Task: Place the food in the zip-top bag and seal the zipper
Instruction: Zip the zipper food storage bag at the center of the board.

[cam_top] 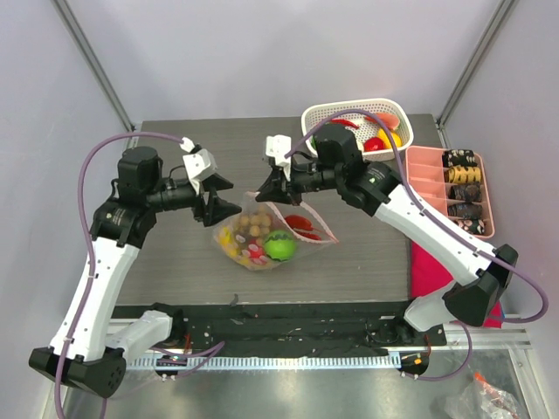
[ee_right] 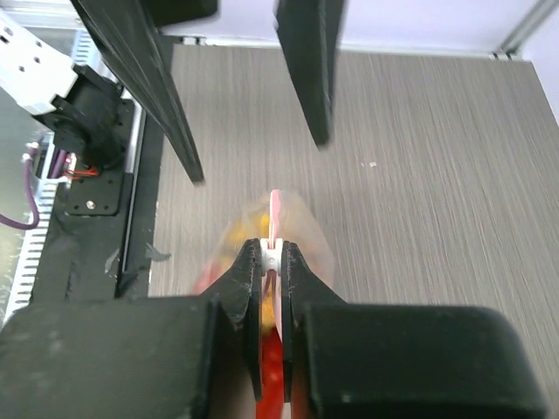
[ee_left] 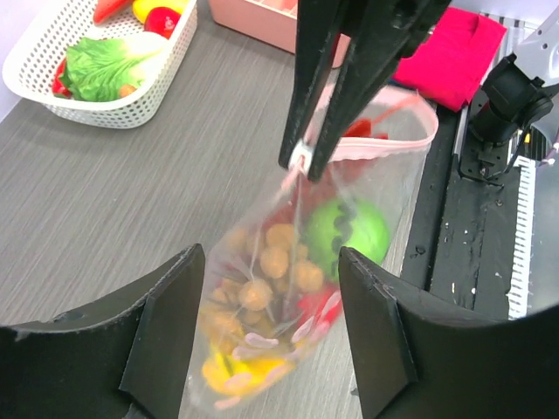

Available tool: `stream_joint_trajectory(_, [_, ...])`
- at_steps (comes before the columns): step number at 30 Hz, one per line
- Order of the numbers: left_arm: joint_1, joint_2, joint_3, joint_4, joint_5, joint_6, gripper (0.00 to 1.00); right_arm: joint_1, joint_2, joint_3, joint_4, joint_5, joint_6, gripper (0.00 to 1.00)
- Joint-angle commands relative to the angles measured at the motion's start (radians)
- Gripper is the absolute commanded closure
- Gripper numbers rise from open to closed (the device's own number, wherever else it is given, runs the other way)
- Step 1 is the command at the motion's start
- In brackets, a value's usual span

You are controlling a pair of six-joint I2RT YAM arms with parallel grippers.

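Note:
The clear zip-top bag (cam_top: 262, 237) hangs in the air from my right gripper with food inside: a green round fruit (cam_top: 279, 247), brown berries (cam_top: 249, 225), yellow pieces and red pieces. My right gripper (cam_top: 262, 188) is shut on the white slider at one end of the pinkish zipper (ee_left: 384, 144) and lifts that corner. In the right wrist view the gripper (ee_right: 273, 253) pinches the strip. Past the slider the strip gapes in a loop. My left gripper (cam_top: 229, 196) is open and empty, its fingers (ee_left: 166, 332) pointing at the bag (ee_left: 288, 288) from the left without touching it.
A white lattice basket (cam_top: 349, 113) with toy vegetables stands at the back right. A pink compartment tray (cam_top: 428, 188) with dark items is at the right edge, with a red cloth (cam_top: 428, 271) in front of it. A black rail (cam_top: 288, 323) runs along the near edge.

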Motion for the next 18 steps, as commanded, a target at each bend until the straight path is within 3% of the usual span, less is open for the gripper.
stream_joint_trajectory(1, [-0.021, 0.021, 0.012, 0.050, 0.029, 0.029, 0.35, 0.025, 0.022, 0.080, 0.079, -0.056, 0.011, 0.99])
stream_joint_trajectory(6, [-0.055, 0.041, 0.014, 0.046, 0.018, 0.073, 0.37, 0.044, 0.039, 0.102, 0.068, -0.072, -0.026, 0.99])
stream_joint_trajectory(12, [-0.107, 0.065, 0.012, -0.021, 0.011, 0.132, 0.50, 0.055, 0.042, 0.106, 0.058, -0.055, -0.035, 0.99])
stream_joint_trajectory(15, [-0.144, 0.061, -0.005, -0.030, -0.048, 0.150, 0.64, 0.053, 0.039, 0.102, 0.058, -0.055, -0.037, 0.99])
stream_joint_trajectory(16, [-0.144, 0.061, -0.006, -0.032, -0.052, 0.149, 0.78, 0.056, 0.039, 0.100, 0.058, -0.056, -0.035, 0.99])
stream_joint_trajectory(18, [-0.144, 0.061, 0.003, -0.033, -0.071, 0.138, 0.93, 0.056, 0.036, 0.093, 0.053, -0.052, -0.040, 0.99])
